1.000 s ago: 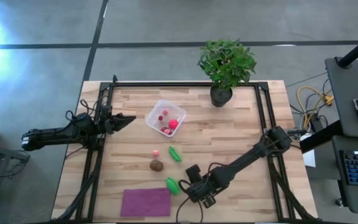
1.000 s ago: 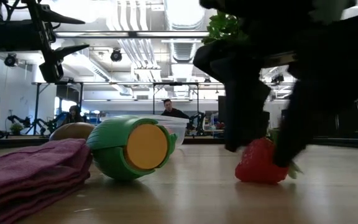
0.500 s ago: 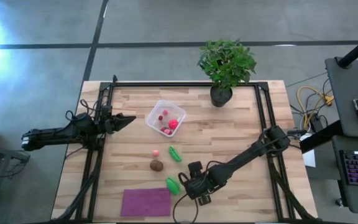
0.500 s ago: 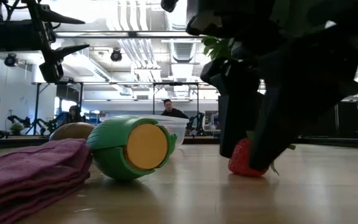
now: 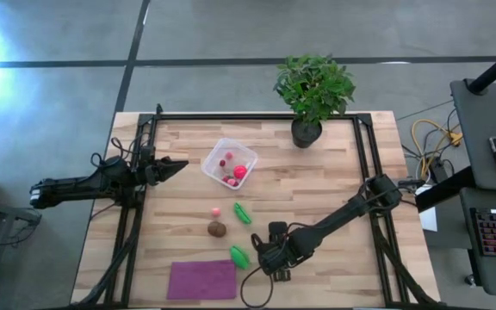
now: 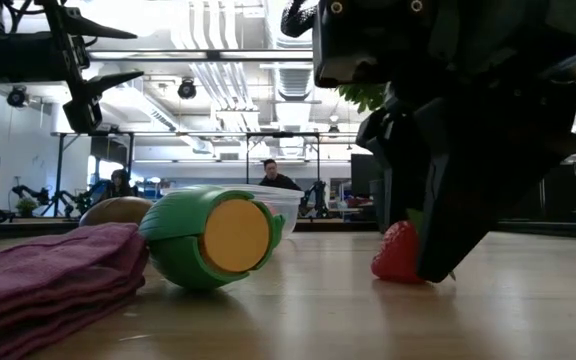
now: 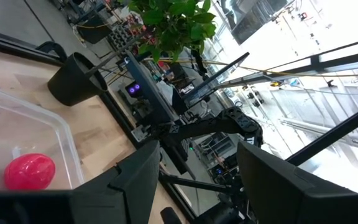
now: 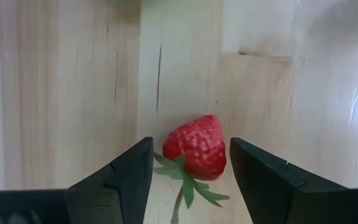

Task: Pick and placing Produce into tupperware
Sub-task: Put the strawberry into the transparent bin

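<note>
High view. My right tool (image 5: 269, 258) sits low over the near part of the pale wooden bench (image 5: 325, 181), just beside a bright green elongated toy vegetable (image 5: 238, 256). The clear square plastic tub (image 5: 229, 163) stands well apart, toward the far side, already holding a red ball (image 5: 240, 172) and small pink bits. A second green piece (image 5: 243, 212), a brown oval (image 5: 217, 228) and a tiny pink bit (image 5: 216, 212) lie between. My left tool (image 5: 172, 166) waits at the bench's left edge, beside the tub.

Low view. A small red toy strawberry (image 6: 398, 252) rests on the bench, with my right tool's dark fingers (image 6: 458, 215) down around it.

Left wrist view. That tool's fingers (image 7: 138, 180) stand spread, holding nothing.

Right wrist view. My fingers (image 8: 129, 168) are spread either side of the strawberry (image 8: 196, 147), not yet pinching it.

Step in hand, as I judge it: grasping the strawberry. Next move calls for pressing together on the berry, lifting clear, then carrying it across to the tub.
</note>
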